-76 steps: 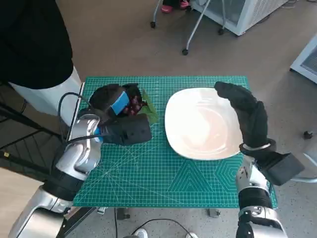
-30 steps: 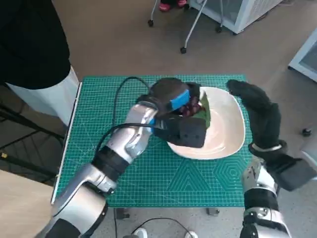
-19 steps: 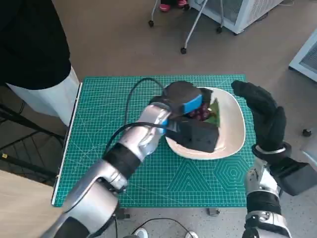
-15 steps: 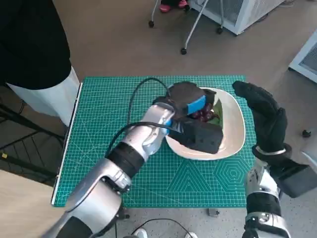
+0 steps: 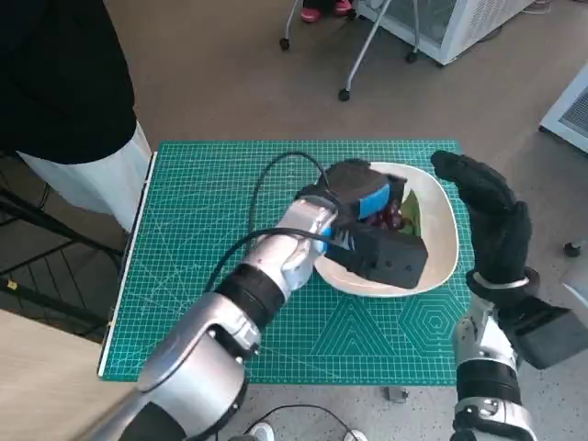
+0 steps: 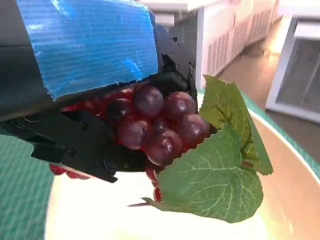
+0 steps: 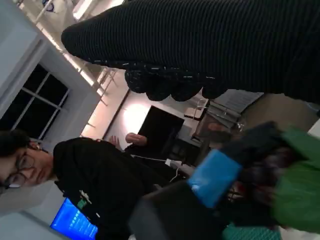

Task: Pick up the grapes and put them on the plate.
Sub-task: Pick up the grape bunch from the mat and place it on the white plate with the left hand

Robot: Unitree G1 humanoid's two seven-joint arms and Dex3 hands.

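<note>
Grapes point(image 5: 393, 213) now farther over plate point(image 5: 445, 253)

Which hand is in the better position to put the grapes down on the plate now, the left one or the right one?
The left. The left hand already holds the grapes above the white plate, so it likely only needs to lower and let go. The right hand holds nothing, raised beside the plate's rim.

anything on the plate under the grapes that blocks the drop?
Nothing visible. The left hand holds the grapes over the white plate, and the plate surface below them looks bare. The right hand is by the plate's far-right rim, not under the bunch.
</note>
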